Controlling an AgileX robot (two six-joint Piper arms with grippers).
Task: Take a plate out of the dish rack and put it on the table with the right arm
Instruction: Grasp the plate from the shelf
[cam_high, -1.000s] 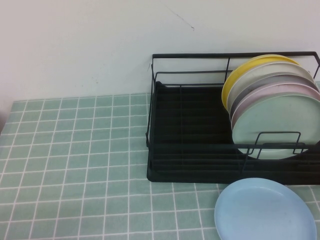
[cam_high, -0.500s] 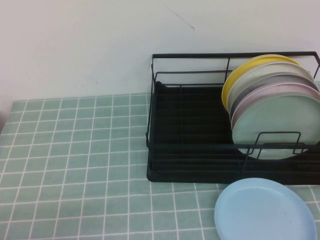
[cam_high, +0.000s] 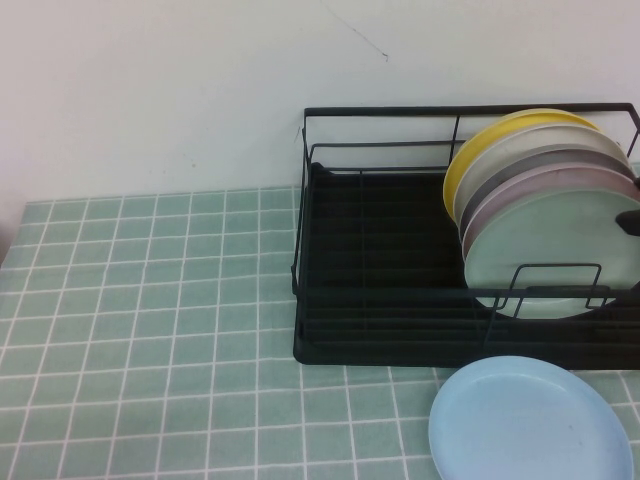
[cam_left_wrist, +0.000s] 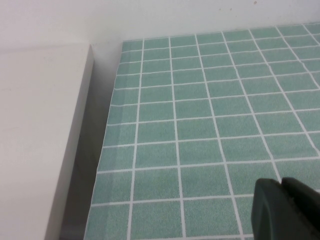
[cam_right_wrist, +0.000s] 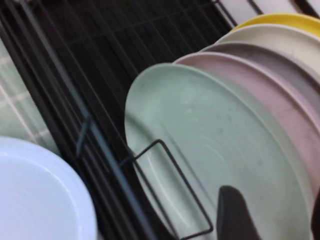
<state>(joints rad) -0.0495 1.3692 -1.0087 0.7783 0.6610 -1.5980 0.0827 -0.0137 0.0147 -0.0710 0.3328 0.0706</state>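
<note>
The round pale mint-green plate (cam_high: 556, 250) stands on edge foremost in the black wire dish rack (cam_high: 380, 300), directly ahead of the right gripper (cam_right_wrist: 270, 212), jaws apart; the left gripper (cam_left_wrist: 285, 210), jaws together, hangs over the table (cam_high: 150, 330).

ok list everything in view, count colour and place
rack: 1, black wire, back right of the table
mint plate: 1, pale green, upright at the front of the stack in the rack
other racked plates: 4, pink, grey, cream, yellow, upright behind the mint one
blue plate: 1, light blue, flat on the table before the rack
table: 1, pale green tiles
left end effector: dark, shut, over bare tiles
right end effector: dark, open, at the mint plate's face
</note>
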